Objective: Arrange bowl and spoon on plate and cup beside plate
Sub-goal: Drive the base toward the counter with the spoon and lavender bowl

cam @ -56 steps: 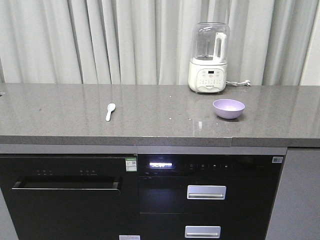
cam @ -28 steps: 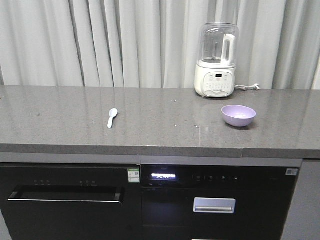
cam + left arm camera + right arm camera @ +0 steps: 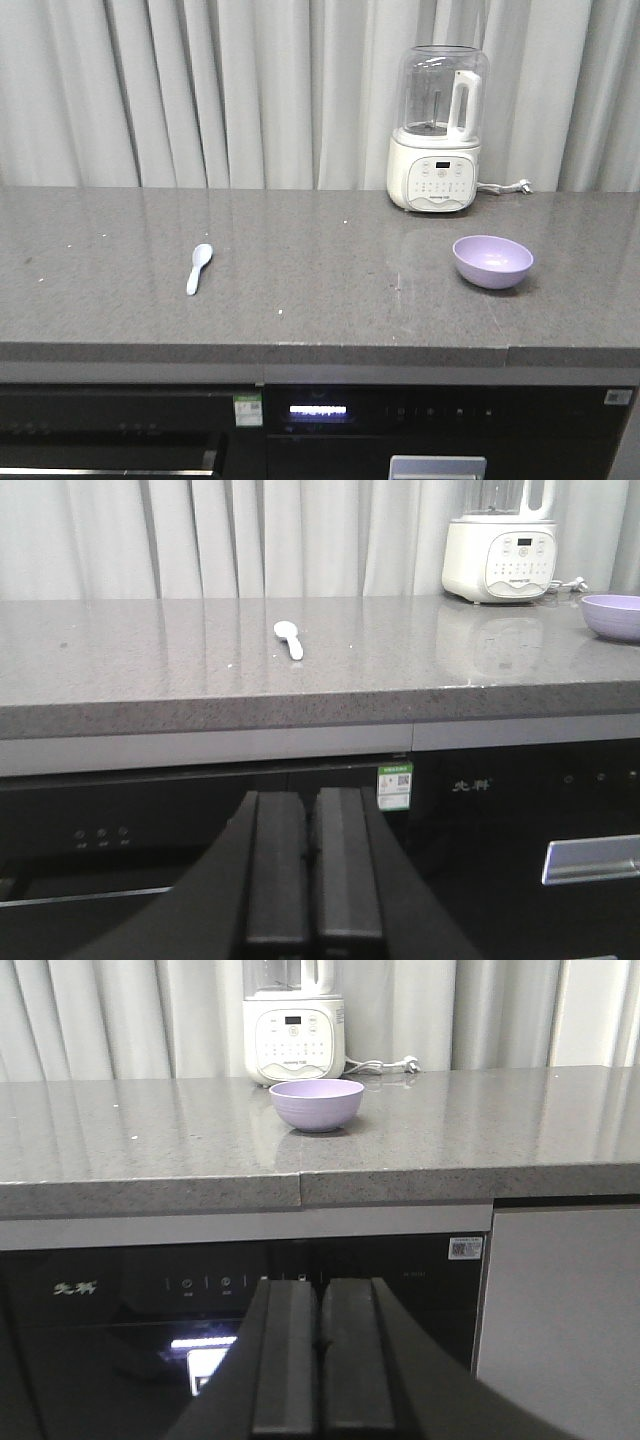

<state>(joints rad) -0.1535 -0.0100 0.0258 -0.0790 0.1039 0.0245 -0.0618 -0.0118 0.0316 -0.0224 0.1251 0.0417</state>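
Note:
A lavender bowl [image 3: 492,261] [image 3: 316,1104] [image 3: 613,616] stands on the right part of the grey countertop [image 3: 320,310]. A white spoon [image 3: 198,267] [image 3: 289,639] lies on the left part, scoop toward the curtain. The plate and the cup are out of view. My left gripper [image 3: 311,802] is shut with nothing in it, held low in front of the dark cabinet below the counter edge. In the right wrist view my right gripper [image 3: 319,1290] is likewise shut and empty, below the counter and short of the bowl. Neither gripper shows in the front view.
A white blender [image 3: 436,130] with a clear jug stands at the back right against the grey curtain, its cord [image 3: 508,186] trailing right. Under the counter sit a black appliance panel [image 3: 450,412] and a drawer handle [image 3: 436,466].
The whole view has moved closer to the counter: counter, bowl and spoon now sit lower and larger in the front view. Nothing on the counter has moved.

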